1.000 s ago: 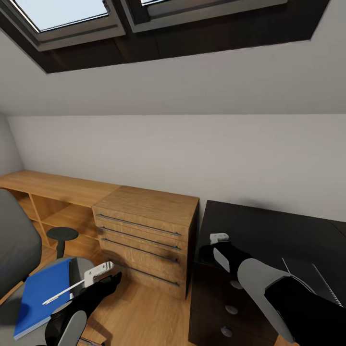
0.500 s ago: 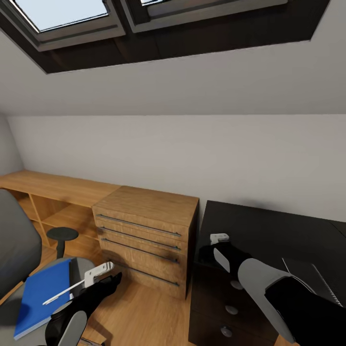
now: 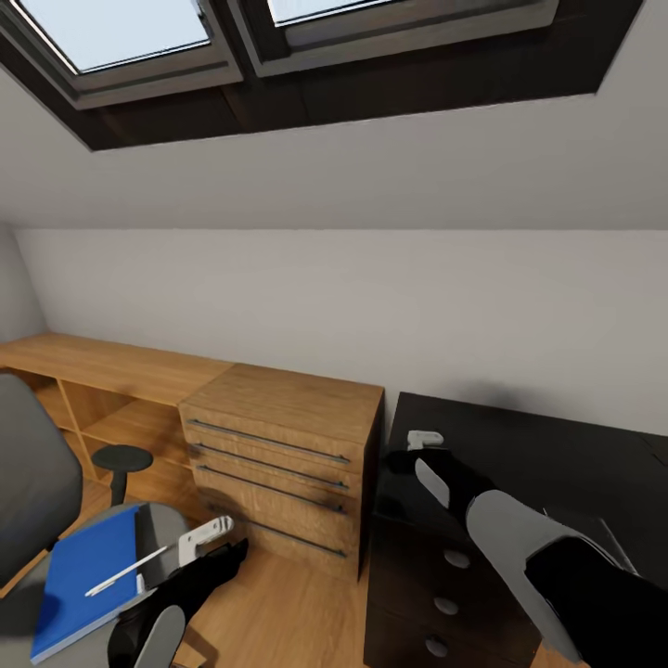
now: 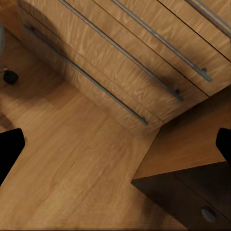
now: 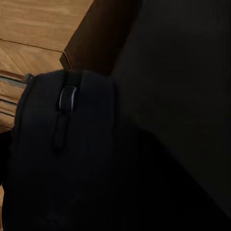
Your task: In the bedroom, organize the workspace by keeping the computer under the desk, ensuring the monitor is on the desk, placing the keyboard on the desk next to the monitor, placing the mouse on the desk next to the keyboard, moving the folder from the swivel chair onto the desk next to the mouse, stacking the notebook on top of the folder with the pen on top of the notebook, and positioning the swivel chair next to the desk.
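Note:
A black mouse (image 5: 67,144) with a grey scroll wheel sits right in front of the right wrist camera, and my right gripper (image 3: 403,458) is shut on it above the left end of the black desk (image 3: 529,445). The blue folder (image 3: 83,580) lies on the grey swivel chair (image 3: 28,482) at the lower left, with a white pen (image 3: 125,572) resting on it. My left gripper (image 3: 232,549) hangs open just right of the chair seat, over the wooden floor (image 4: 72,163), its fingertips (image 4: 9,149) spread wide. Monitor, keyboard and computer are out of view.
A wooden chest of drawers (image 3: 278,445) stands between the chair and the desk. A low wooden shelf unit (image 3: 102,371) runs along the wall at left, with the swivel chair's black armrest (image 3: 121,459) before it. The desk's own drawers (image 3: 445,603) face me. Skylights (image 3: 121,28) sit overhead.
The camera has shifted slightly. My right gripper has risen a little with the mouse over the desk's left end. My left gripper has moved slightly right and down beside the chair.

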Robot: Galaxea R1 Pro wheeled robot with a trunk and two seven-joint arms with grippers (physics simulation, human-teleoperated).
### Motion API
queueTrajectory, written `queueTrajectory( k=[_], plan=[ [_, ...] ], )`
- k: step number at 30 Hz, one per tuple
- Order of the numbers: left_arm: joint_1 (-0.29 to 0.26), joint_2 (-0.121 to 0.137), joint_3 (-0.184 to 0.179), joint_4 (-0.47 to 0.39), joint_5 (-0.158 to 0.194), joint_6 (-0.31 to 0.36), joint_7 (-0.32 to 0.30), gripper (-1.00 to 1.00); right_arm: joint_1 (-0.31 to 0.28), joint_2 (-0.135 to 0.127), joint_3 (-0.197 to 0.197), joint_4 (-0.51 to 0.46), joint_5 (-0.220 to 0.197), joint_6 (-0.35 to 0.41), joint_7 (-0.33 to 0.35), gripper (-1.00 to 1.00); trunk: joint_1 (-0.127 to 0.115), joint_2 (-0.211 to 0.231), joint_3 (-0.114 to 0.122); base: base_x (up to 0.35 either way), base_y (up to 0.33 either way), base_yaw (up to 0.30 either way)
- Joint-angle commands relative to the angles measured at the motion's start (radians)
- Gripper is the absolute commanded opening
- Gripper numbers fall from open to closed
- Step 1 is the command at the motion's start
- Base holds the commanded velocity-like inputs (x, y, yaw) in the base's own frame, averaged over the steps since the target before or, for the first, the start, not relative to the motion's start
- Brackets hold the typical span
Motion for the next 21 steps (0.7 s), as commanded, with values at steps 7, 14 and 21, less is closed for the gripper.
queueTrajectory(
  k=[7,14,21],
  plan=[
    [-0.001,0.000,-0.074,0.020,0.009,0.001,0.012,1.00,0.123,-0.131,0.008,-0.402,-0.130,0.109,-0.170,-1.00,-0.027,0.049,0.021,0.000,0.000,0.000],
    [-0.001,0.001,-0.108,0.140,0.008,-0.006,0.016,1.00,0.429,-0.189,0.013,-1.129,-0.202,0.255,-0.678,-1.00,-0.054,0.098,0.043,0.000,0.000,0.000],
    [-0.001,0.000,-0.187,0.479,-0.002,-0.079,0.010,1.00,0.506,-0.190,0.016,-1.290,-0.206,0.303,-0.727,-1.00,-0.081,0.147,0.065,0.000,0.000,0.000]
  ],
)
